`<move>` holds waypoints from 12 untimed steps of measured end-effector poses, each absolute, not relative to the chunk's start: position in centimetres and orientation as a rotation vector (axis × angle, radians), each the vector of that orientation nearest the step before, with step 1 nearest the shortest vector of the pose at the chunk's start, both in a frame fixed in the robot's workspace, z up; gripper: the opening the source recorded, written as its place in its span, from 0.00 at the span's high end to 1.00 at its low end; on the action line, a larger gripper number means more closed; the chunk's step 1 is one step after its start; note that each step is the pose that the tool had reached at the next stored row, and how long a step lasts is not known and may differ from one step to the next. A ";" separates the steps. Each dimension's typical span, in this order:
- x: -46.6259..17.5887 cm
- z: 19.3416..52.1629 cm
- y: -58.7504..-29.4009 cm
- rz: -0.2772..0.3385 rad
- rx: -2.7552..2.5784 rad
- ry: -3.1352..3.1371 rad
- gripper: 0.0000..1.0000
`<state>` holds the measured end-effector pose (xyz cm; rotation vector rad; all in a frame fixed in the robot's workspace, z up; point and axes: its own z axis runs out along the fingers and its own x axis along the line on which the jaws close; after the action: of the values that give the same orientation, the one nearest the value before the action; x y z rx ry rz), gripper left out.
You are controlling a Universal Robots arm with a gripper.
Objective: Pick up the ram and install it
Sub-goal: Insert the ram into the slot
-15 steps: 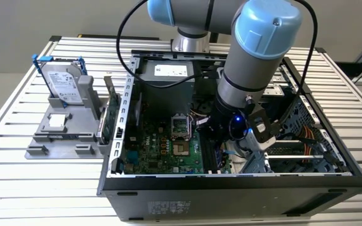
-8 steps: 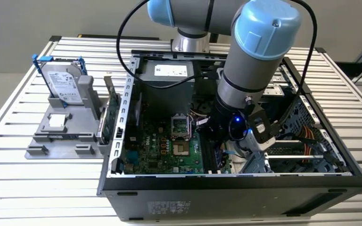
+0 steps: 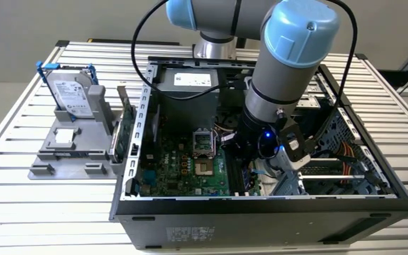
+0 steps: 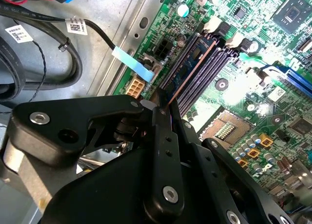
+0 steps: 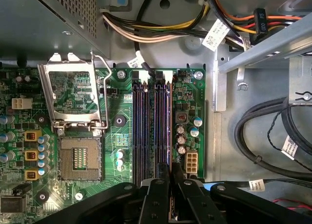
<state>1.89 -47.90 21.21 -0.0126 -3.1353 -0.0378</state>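
The claw (image 4: 163, 104) is clamped on the ram (image 4: 187, 70), edge-on over the memory slots (image 5: 151, 131); some of its dark chips are visible. It seems partly seated, though its lower edge is obscured.

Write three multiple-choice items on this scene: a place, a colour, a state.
1. Where is the hard drive? A) in the grey holder, on the exterior view's left of the case B) on a shelf C) on the floor
2. The arm's joint caps are: A) red B) light blue C) yellow
3. The hand is: A) open over the holder B) shut on the ram C) shut on a screwdriver
Answers: 1 A, it stands in the holder; 2 B, both are blue; 3 B, it pinches the ram at the memory slots.
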 end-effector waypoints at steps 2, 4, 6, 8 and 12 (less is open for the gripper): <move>1.9 21.2 -47.9 -0.038 -0.013 -3.135 1.00; 1.9 21.2 -47.9 -0.038 -0.013 -3.135 1.00; 1.9 21.2 -47.9 -0.038 -0.013 -3.135 1.00; 1.9 21.2 -47.9 -0.038 -0.013 -3.135 1.00; 1.9 21.2 -47.9 -0.038 -0.012 -3.135 0.00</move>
<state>1.88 -47.90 21.21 -0.0124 -3.1352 -0.0379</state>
